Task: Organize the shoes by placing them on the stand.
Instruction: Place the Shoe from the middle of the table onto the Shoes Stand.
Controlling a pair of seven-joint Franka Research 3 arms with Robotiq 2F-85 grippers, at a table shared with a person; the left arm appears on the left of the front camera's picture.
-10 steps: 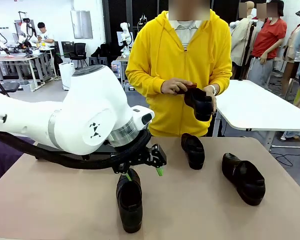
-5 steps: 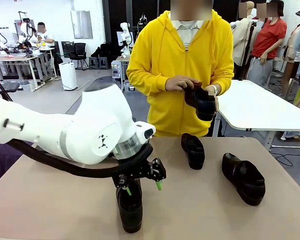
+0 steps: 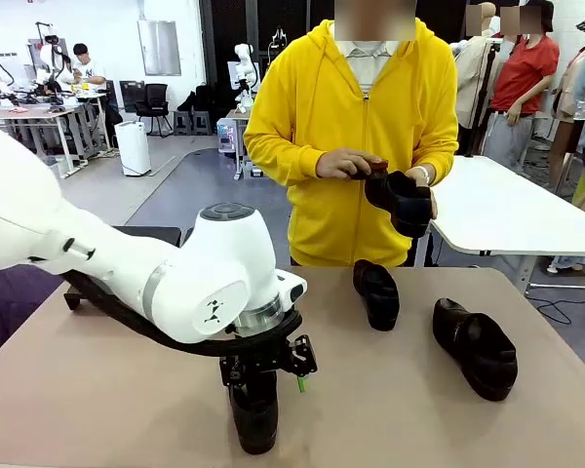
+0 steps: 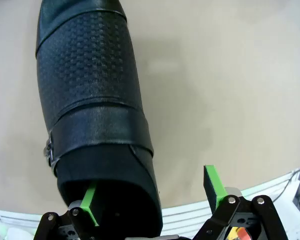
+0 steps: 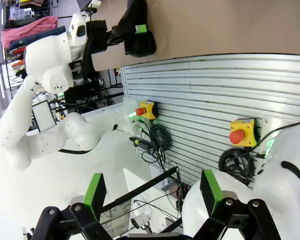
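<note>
Tan tabletop (image 3: 97, 409) with left end effector (image 4: 151, 194) open over heel end of nearest shoe (image 4: 90, 100), right end effector (image 5: 153, 192) likewise open

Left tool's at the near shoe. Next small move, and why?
Probably close the left tool. It is open, one pad at the near shoe's heel opening and the other outside it over the table, so the jaws straddle the shoe's side wall. Depth is hard to judge; ease down slightly first if needed.
</note>
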